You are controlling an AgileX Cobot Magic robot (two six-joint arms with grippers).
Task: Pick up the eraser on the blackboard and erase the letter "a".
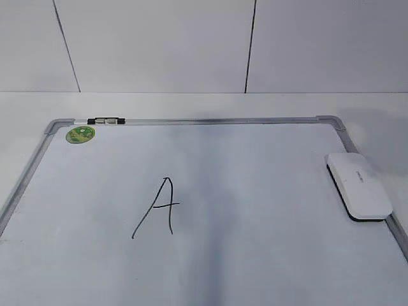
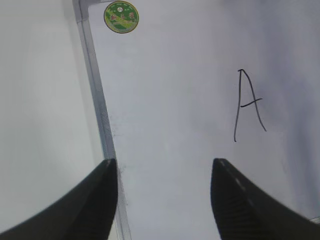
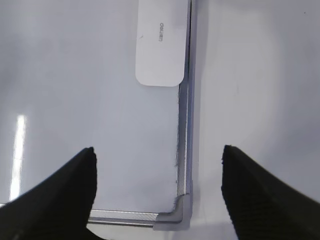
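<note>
Exterior view: white rounded plastic eraser [image 1: 358, 186] lies at right edge of the grey-framed white blackboard [image 1: 210, 120], long axis running diagonally toward lower right; letter [image 1: 157, 207] at centre-left.
Left wrist view: left hand [image 2: 164, 172] released, far from eraser.
Right wrist view: right hand [image 3: 158, 160] released; eraser [image 3: 161, 42] at top centre, so right arm is nearer.

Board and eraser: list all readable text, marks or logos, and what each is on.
"A": handwritten capital in black marker on the blackboard, letter at.
Grey brand print on the eraser top: too blurred to read for certain.
Print on the round green sticker: too small to read.
Nothing else legible.
</note>
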